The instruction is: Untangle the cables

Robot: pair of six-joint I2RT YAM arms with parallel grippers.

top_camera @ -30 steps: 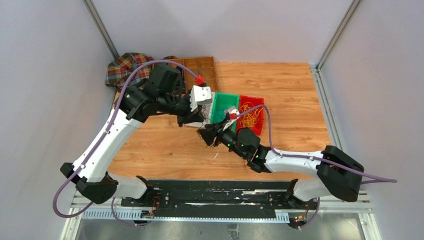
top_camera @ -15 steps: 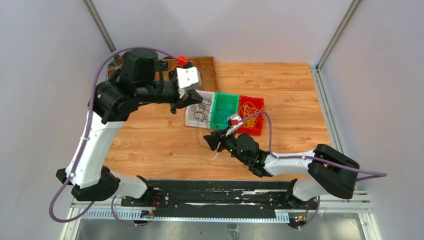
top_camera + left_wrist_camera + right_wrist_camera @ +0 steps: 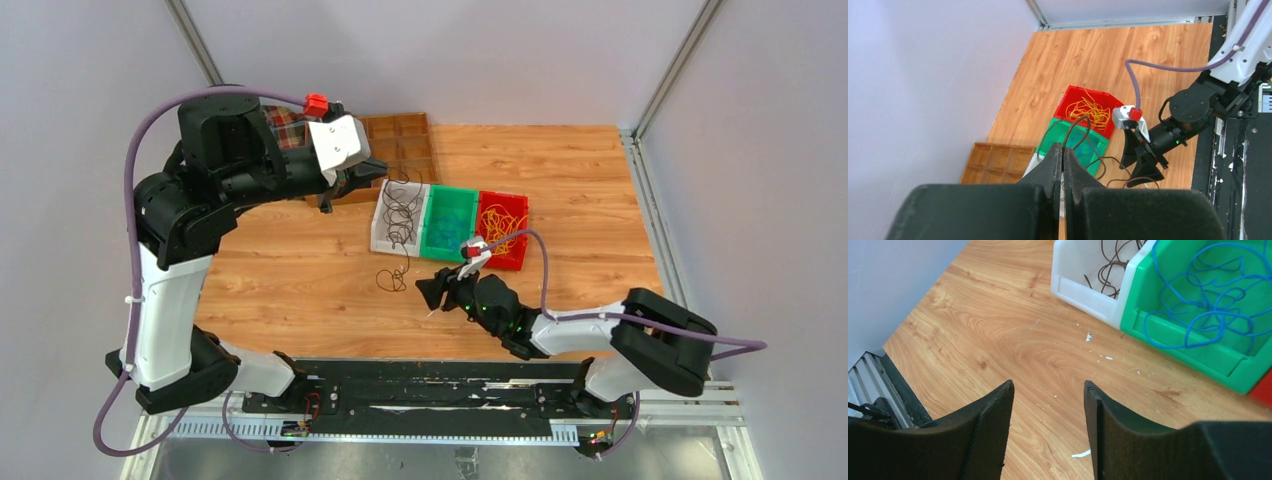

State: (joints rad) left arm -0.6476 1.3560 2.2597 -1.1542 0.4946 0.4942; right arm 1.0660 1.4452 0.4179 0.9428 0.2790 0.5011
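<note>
My left gripper (image 3: 370,181) is raised above the back left of the table and shut on a thin black cable (image 3: 400,215). The cable hangs from it in loose loops over the white bin (image 3: 380,238), and its end dangles above the wood (image 3: 390,282). In the left wrist view the pads (image 3: 1055,160) pinch this cable (image 3: 1079,129). Blue cables (image 3: 1208,305) lie in the green bin (image 3: 447,222). Yellow cables (image 3: 503,232) lie in the red bin (image 3: 1071,95). My right gripper (image 3: 430,291) is open and empty, low over the table in front of the bins (image 3: 1048,387).
More black cables (image 3: 1115,262) lie in the white bin (image 3: 1083,287). A wooden compartment tray (image 3: 405,140) sits at the back, and a checked cloth (image 3: 285,125) lies partly behind my left arm. Small white scraps (image 3: 1080,455) lie on the wood.
My left arm has risen and swung back to the left, drawing the black cable further up and away from my right gripper. My right gripper has moved slightly toward the near edge, away from the cable.
</note>
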